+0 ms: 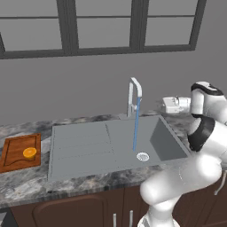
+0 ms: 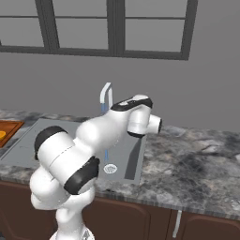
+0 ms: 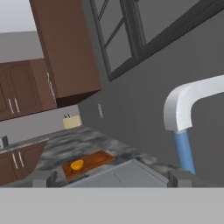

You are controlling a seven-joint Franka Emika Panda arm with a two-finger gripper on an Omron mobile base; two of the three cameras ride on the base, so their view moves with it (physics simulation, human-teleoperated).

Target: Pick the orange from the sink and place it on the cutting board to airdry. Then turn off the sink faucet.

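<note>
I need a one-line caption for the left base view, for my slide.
Orange drying on the cutting board while the sink faucet runs into the sink.

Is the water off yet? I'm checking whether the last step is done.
No: in the left base view a blue stream falls from the sink faucet into the sink, near the drain ring.

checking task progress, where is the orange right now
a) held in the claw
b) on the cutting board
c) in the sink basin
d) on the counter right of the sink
b: the orange sits on the cutting board, left of the sink, while the sink faucet runs.
</note>
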